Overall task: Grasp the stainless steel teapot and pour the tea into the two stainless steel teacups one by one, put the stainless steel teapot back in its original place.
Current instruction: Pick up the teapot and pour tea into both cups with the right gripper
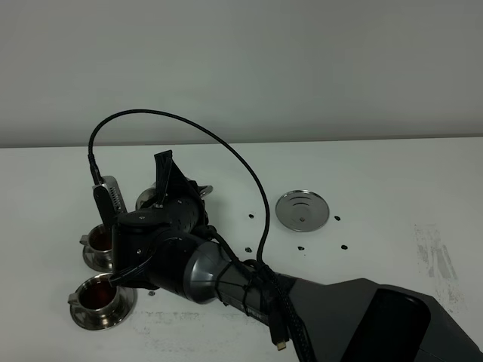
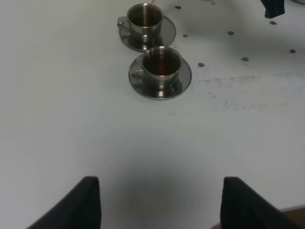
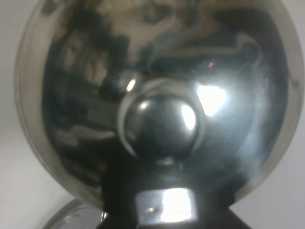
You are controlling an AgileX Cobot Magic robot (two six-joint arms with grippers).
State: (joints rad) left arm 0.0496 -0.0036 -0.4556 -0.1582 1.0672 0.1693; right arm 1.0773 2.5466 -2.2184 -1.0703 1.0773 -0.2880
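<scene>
My right gripper (image 1: 169, 188) reaches across to the left and holds the stainless steel teapot (image 1: 145, 199) tilted above the two stainless steel teacups; my arm hides most of the pot. In the right wrist view the pot's mirror lid and knob (image 3: 162, 124) fill the picture and the dark fingers show at the bottom edge. Both cups stand on saucers with dark reddish-brown tea inside: the far one (image 1: 98, 243) (image 2: 145, 20) and the near one (image 1: 96, 296) (image 2: 162, 64). The flat ringed steel disc (image 1: 303, 209) lies bare at mid table. My left gripper (image 2: 162, 205) is open and empty, well short of the cups.
Small black dots (image 1: 343, 246) mark the white table around the disc. The right arm's black cable (image 1: 226, 151) arcs high over the table. Scuffed patches (image 1: 434, 256) show at the right. The table's back edge meets a grey wall.
</scene>
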